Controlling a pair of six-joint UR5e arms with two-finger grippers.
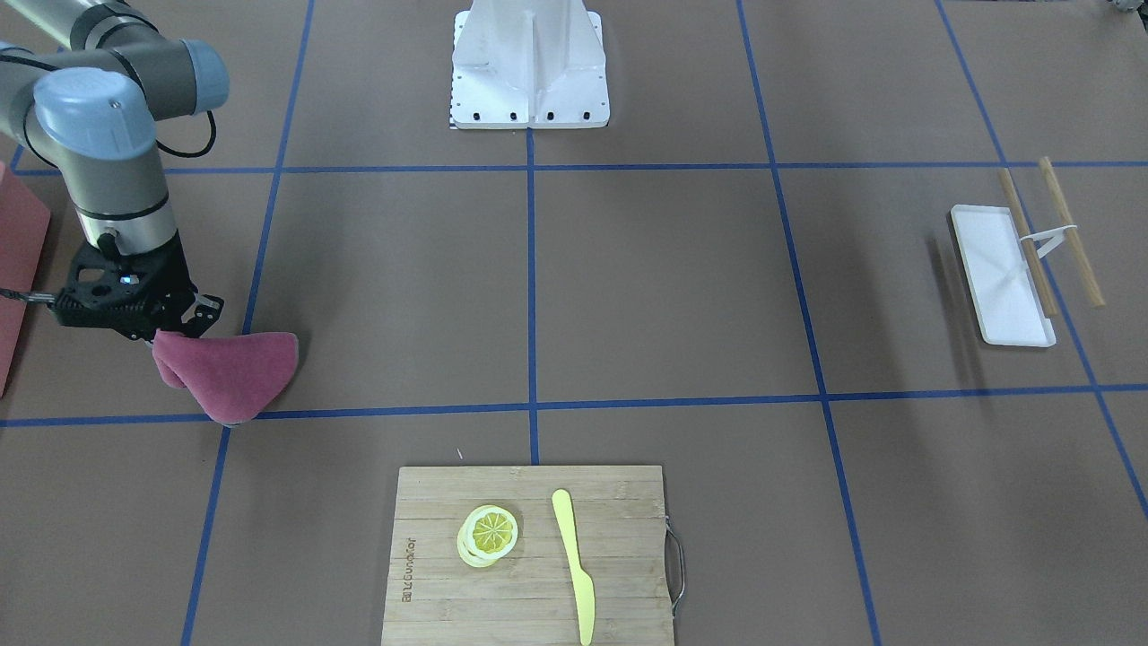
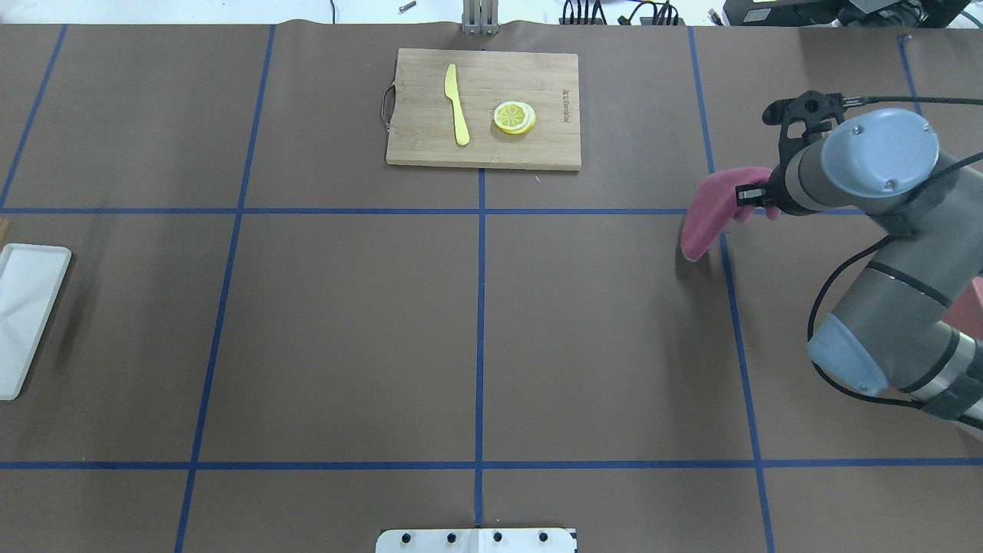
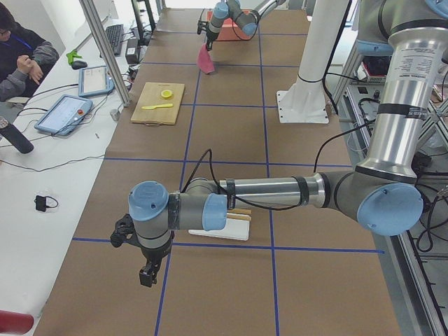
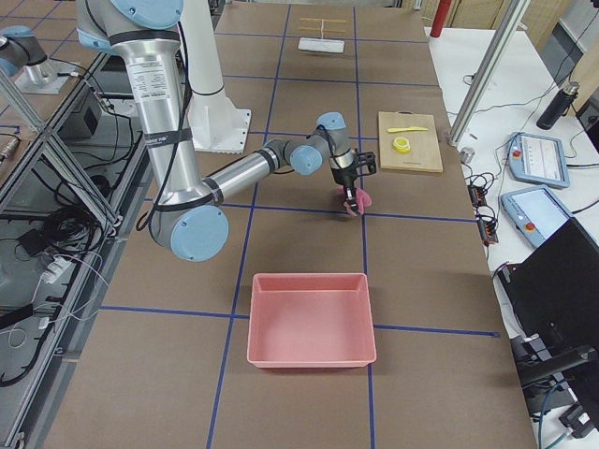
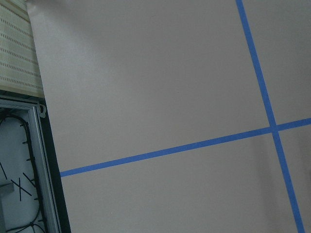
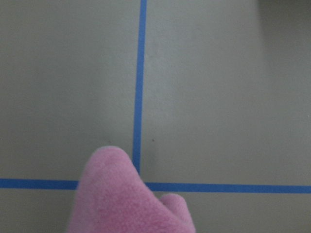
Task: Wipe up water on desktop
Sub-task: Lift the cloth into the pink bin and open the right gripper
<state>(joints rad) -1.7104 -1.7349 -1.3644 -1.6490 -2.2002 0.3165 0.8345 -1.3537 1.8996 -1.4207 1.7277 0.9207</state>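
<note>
The desktop (image 1: 664, 287) is a brown surface crossed by blue tape lines; I make out no water on it. My right gripper (image 1: 175, 327) is shut on a pink cloth (image 1: 235, 372), which hangs down close over a tape crossing. The cloth also shows in the overhead view (image 2: 710, 211) and the right wrist view (image 6: 129, 199). I cannot tell whether the cloth touches the desktop. My left gripper (image 3: 147, 269) shows only in the exterior left view, high over the desktop near its end; I cannot tell whether it is open or shut.
A bamboo cutting board (image 1: 430, 574) holds a yellow knife (image 1: 574, 561) and lemon slices (image 1: 490, 534). A white tray (image 1: 995, 296) with wooden sticks (image 1: 1072, 233) lies on my left side. A pink bin (image 4: 312, 318) sits at my right end. The robot base (image 1: 531, 63) stands mid-table.
</note>
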